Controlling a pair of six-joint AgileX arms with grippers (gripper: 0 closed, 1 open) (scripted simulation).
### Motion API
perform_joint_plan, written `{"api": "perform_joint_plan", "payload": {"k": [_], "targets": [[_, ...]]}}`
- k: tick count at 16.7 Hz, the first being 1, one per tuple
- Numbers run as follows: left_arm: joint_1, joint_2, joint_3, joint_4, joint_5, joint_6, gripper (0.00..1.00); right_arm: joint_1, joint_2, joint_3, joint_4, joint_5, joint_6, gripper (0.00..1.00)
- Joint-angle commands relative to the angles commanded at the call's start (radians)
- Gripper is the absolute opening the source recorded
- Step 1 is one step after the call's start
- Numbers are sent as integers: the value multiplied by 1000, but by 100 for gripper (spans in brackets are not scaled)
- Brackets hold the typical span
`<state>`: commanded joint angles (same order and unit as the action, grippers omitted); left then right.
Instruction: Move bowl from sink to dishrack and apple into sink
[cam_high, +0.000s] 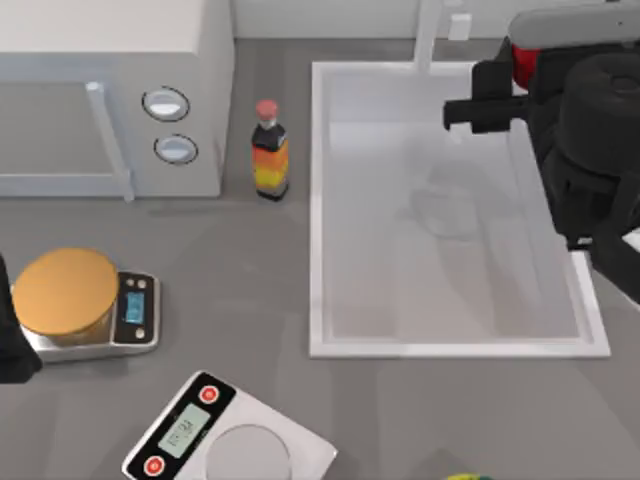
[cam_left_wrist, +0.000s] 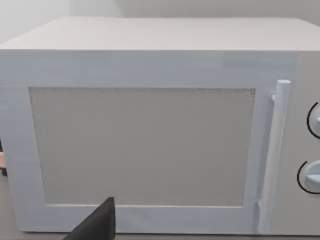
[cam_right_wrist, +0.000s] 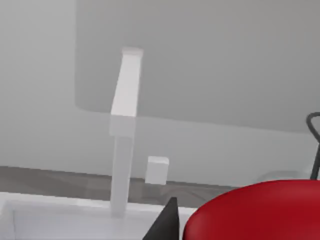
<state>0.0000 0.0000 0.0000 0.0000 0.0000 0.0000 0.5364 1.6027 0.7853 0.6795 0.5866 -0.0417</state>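
Observation:
The sink (cam_high: 450, 350) is a white basin at the table's middle right, and its floor shows nothing inside. The bowl is out of view. My right gripper (cam_high: 475, 105) hangs over the sink's back right corner, shut on the red apple (cam_high: 521, 62). In the right wrist view the apple (cam_right_wrist: 255, 212) looms large beside a dark finger (cam_right_wrist: 167, 222), with the faucet post (cam_right_wrist: 122, 135) ahead. A thin dark wire of the dishrack (cam_right_wrist: 314, 160) shows at that view's edge. My left arm (cam_high: 10, 340) is parked at the table's left edge.
A white microwave (cam_high: 110, 90) stands at the back left, with a sauce bottle (cam_high: 270, 150) beside it. A scale carrying an orange disc (cam_high: 65, 295) sits front left. Another scale (cam_high: 230, 435) and a yellow-green round thing (cam_high: 465, 477) lie at the front edge.

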Motion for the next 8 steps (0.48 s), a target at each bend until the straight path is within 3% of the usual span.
{"api": "perform_joint_plan", "payload": {"k": [4, 8], "targets": [[0, 0, 0, 0, 0, 0, 100, 100, -1, -66, 176, 78, 53, 0], [0, 0, 0, 0, 0, 0, 100, 114, -1, -77, 201, 90, 62, 0]]}}
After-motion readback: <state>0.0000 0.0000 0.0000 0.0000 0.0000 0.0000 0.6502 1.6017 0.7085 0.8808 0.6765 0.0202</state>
